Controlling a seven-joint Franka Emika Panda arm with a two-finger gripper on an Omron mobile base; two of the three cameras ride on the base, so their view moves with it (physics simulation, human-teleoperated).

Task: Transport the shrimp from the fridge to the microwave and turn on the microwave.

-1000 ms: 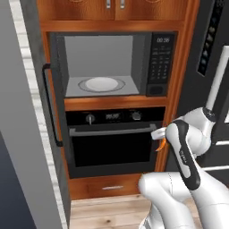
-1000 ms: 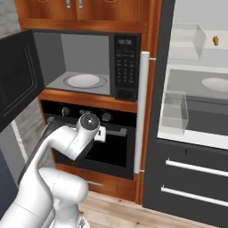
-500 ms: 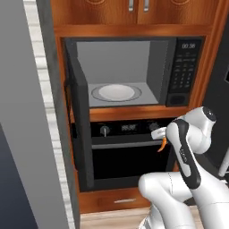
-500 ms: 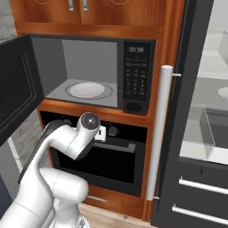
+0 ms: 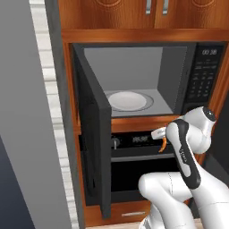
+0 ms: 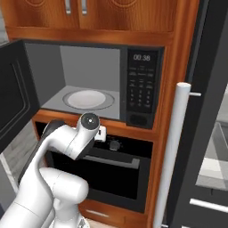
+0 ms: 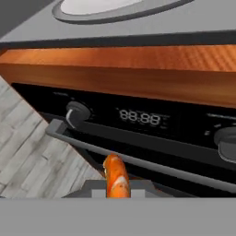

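The microwave (image 5: 176,76) stands open, its door (image 5: 95,134) swung out to the left and a round white plate on its turntable (image 5: 127,100). From the right I see its keypad (image 6: 141,87) and turntable (image 6: 87,99). My gripper (image 5: 162,139) hangs just below the microwave's floor, in front of the oven, shut on the small orange shrimp (image 5: 164,144). In the hand view the shrimp (image 7: 116,177) stands up between the fingers, with the turntable (image 7: 106,7) above. The fridge (image 6: 209,89) stands at the right with its long white handle (image 6: 173,151).
A black oven (image 5: 134,156) with knobs and a digital display (image 7: 143,117) sits directly under the microwave, close to my hand. Wooden cabinet doors (image 6: 89,13) are above. A grey wall panel (image 5: 27,134) fills the left side.
The whole picture has shifted: the base has driven left, so the microwave is nearer and more central and the fridge has slid to the right edge. The arm keeps its pose, shrimp still held.
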